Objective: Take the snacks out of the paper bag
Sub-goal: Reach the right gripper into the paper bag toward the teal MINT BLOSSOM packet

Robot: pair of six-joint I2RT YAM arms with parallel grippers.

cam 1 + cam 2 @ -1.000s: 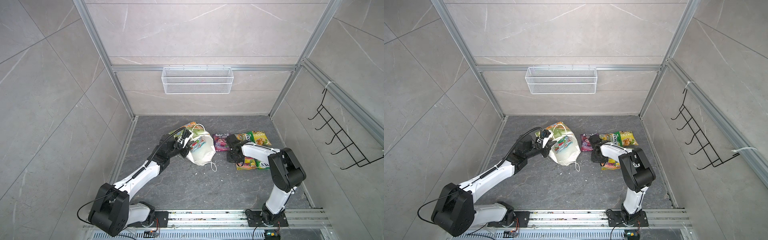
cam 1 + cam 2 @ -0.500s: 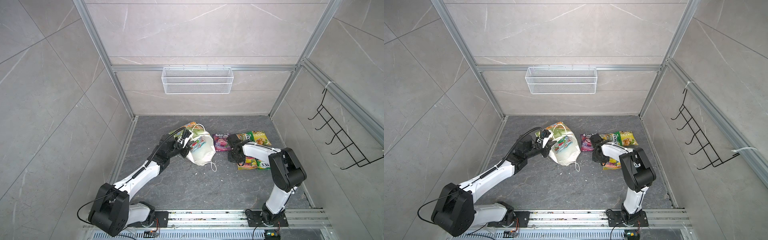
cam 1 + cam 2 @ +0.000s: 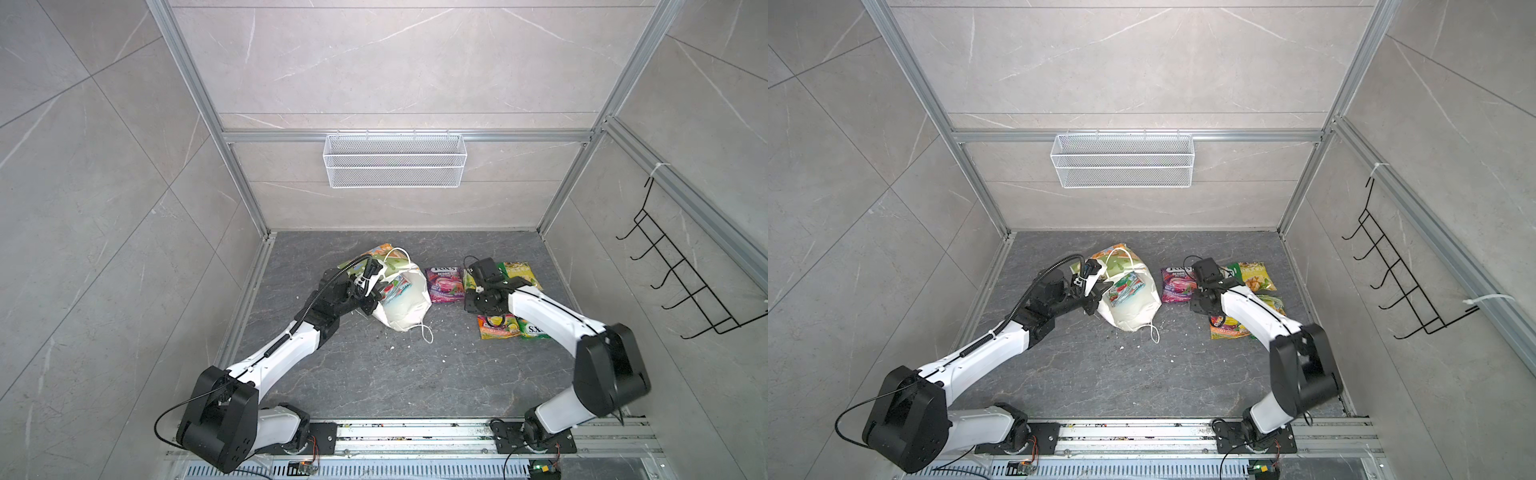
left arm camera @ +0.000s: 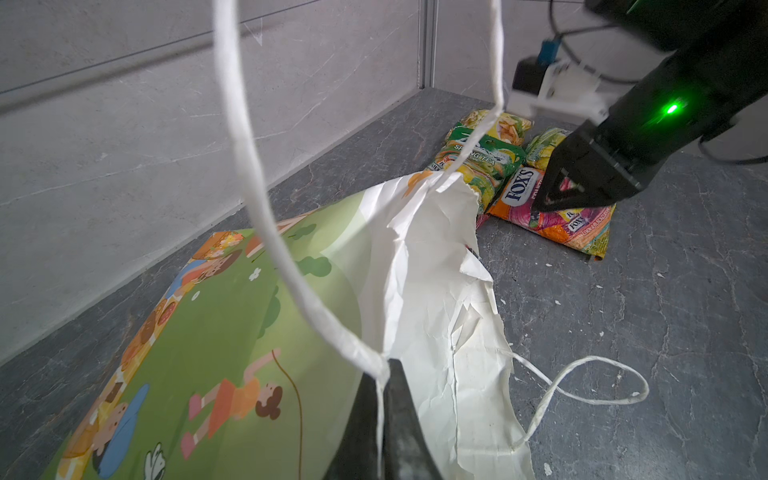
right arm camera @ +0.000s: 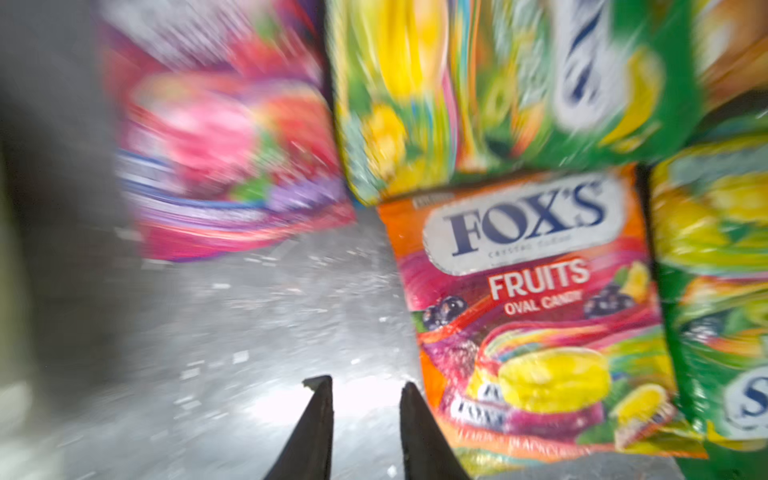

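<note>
Left hand point(image 4: 384, 374) pinches one paper bag point(image 4: 232, 316); right hand point(image 5: 365, 384) parted, empty, beside five snacks point(image 5: 536, 316)

1 white wire mesh basket point(image 3: 395, 162) hangs on the tiled back wall from an aluminium rail point(image 3: 415, 135), 1 black wire hook rack point(image 3: 681, 282) hangs on the right-hand wall, and small white flecks point(image 4: 548, 264) lie scattered over the dark grey veined floor point(image 3: 395, 374).

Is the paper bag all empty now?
No, a teal-and-red pouch lies inside the open mouth of the paper bag, seen in both top views.
</note>
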